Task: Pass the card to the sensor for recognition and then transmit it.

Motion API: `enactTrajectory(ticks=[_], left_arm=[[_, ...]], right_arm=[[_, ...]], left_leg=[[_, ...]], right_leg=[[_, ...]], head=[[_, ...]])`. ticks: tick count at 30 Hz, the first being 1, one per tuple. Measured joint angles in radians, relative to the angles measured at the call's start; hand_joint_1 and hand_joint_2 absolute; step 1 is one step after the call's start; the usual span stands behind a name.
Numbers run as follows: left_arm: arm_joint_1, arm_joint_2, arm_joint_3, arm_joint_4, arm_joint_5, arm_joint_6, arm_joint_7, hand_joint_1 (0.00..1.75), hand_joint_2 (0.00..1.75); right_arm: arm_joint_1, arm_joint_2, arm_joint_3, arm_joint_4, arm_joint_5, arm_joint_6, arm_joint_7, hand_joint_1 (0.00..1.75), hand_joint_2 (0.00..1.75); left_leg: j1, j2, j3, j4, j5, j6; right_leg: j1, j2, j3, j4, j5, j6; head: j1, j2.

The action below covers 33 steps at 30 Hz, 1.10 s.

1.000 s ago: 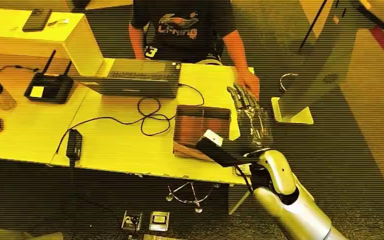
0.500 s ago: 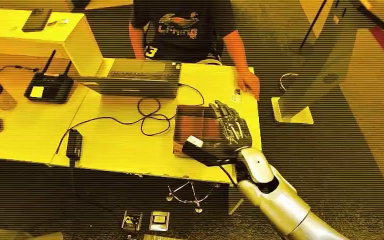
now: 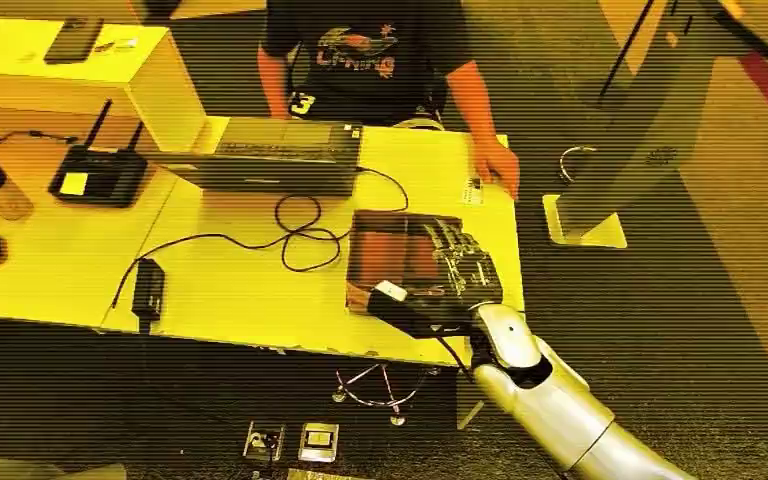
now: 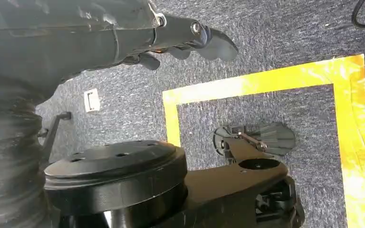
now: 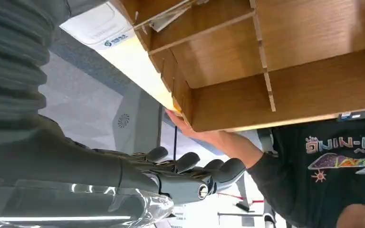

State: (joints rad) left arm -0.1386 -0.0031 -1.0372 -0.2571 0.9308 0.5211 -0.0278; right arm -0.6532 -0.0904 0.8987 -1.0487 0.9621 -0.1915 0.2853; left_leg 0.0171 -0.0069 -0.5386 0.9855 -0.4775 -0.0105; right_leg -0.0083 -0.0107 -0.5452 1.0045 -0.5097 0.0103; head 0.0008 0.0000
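My right hand lies over the wooden compartment box, fingers stretched flat and thumb pointing out to my left. A small white part of the wrist camera mount travels with the hand, which holds nothing. In the right wrist view a white card with a blue logo is close to the box, and my fingers reach beneath it. A person's hand rests on the table's far right corner, beside a small printed tag. My left hand hangs over the floor, holding nothing.
On the yellow table a laptop stands behind the box, with a looped black cable and a power brick. A black router sits at the left. A grey stand rises off the table's right end.
My right hand has come down and now lies over the box. The printed tag it covered is uncovered.
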Motion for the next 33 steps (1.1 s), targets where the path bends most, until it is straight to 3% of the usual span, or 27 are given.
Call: enactTrajectory(ticks=[14,18,22,23,24,25,28,33], left_arm=[[0.003,0.002,0.0,0.0,0.005,0.006,-0.011,0.0,1.75],[0.004,0.002,0.0,-0.001,0.005,0.007,-0.011,0.0,1.75],[0.004,0.002,0.0,-0.002,0.005,0.01,-0.01,0.0,1.75],[0.004,0.002,0.0,-0.002,0.005,0.01,-0.011,0.0,1.75],[0.004,0.002,0.0,-0.002,0.005,0.01,-0.011,0.0,1.75],[0.004,0.002,0.0,-0.002,0.005,0.011,-0.011,0.0,1.75],[0.005,0.002,0.0,-0.003,0.008,0.013,-0.011,0.0,1.75],[0.005,0.002,0.0,-0.005,0.011,0.013,-0.011,0.0,1.75]], right_arm=[[0.001,-0.001,0.034,0.023,-0.003,0.0,0.005,0.02,1.75],[0.001,-0.001,0.041,0.025,-0.007,-0.001,0.003,0.3,1.75],[0.004,0.0,0.049,0.029,-0.008,-0.002,-0.002,0.4,1.75],[0.005,0.0,0.05,0.03,-0.008,-0.002,-0.002,0.47,1.75],[0.005,0.0,0.052,0.031,-0.008,-0.002,-0.002,0.66,1.75],[0.006,0.0,0.054,0.031,-0.008,-0.002,-0.002,0.72,1.75],[0.007,0.0,0.061,0.033,0.001,-0.003,-0.001,0.58,1.75],[0.008,0.001,0.065,0.044,0.024,-0.005,0.011,0.59,1.75]], left_leg=[[0.0,0.0,0.0,0.0,0.0,0.0],[0.0,0.0,0.0,0.0,0.0,0.0],[0.0,0.0,0.0,0.0,0.0,0.0],[0.0,0.0,0.0,0.0,0.0,0.0],[0.0,0.0,0.0,0.0,0.0,0.0],[0.0,0.0,0.0,0.0,0.0,0.0],[0.0,0.0,0.0,0.0,0.0,0.0],[0.0,0.0,0.0,0.0,0.0,0.0]], right_leg=[[0.0,0.0,0.0,0.0,0.0,0.0],[0.0,0.0,0.0,0.0,0.0,0.0],[0.0,0.0,0.0,0.0,0.0,0.0],[0.0,0.0,0.0,0.0,0.0,0.0],[0.0,0.0,0.0,0.0,0.0,0.0],[0.0,0.0,0.0,0.0,0.0,0.0],[0.0,0.0,0.0,0.0,0.0,0.0],[0.0,0.0,0.0,0.0,0.0,0.0]], head=[[0.0,0.0],[0.0,0.0],[0.0,0.0],[0.0,0.0],[0.0,0.0],[0.0,0.0],[0.0,0.0],[0.0,0.0]])
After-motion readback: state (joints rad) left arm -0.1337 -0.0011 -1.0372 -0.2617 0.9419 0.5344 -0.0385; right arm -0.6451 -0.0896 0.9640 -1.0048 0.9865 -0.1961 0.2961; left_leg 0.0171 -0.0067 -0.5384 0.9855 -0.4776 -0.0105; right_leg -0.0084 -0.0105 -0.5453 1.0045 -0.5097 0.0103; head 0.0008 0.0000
